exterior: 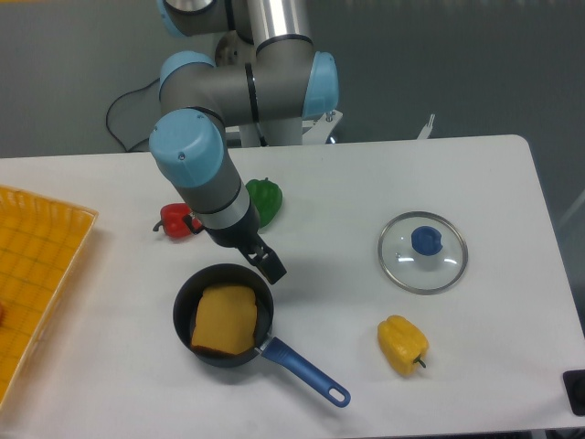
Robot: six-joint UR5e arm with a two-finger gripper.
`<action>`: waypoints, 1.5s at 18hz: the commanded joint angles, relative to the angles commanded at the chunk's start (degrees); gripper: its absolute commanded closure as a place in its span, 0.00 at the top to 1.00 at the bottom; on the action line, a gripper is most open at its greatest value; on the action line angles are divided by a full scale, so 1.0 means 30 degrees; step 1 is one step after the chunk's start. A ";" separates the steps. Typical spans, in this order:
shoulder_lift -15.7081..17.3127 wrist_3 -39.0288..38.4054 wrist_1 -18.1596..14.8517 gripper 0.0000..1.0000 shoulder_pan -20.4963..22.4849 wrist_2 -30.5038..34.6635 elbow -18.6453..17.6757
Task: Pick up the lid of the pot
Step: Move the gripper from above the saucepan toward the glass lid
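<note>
- Gripper point(231, 245): fingers spread apart, near the pan.
- Black pan point(181, 307), blue-handled: brown block point(226, 320) inside.
- Pot lid point(402, 267), glass, blue-knobbed: on the table point(503, 338), right of picture, well apart from the gripper.
- Orange crate point(55, 216), left: contents mostly out of frame.

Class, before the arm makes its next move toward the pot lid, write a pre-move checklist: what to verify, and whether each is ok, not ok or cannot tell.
1. Claw open, nothing between its fingers: ok.
2. Pot lid lying flat, blue knob uncovered: ok.
3. Claw lined up over the knob: not ok; it hangs near the black pan, off to the lid's side.
4. Lid free of contact with the yellow pepper: ok, a gap shows.
5. Claw's exact height above the table: cannot tell from this single view.
</note>
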 joint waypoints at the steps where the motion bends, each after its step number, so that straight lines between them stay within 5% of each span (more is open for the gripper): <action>1: -0.0029 0.0000 0.0000 1.00 -0.0029 0.0029 0.0000; 9: -0.0029 -0.0146 0.0176 1.00 0.0438 -0.2167 0.0000; 21: 0.0234 -0.0410 0.1227 1.00 0.0790 -0.2139 -0.2049; 27: 0.0235 -0.0322 0.1553 1.00 0.1230 -0.1789 -0.1759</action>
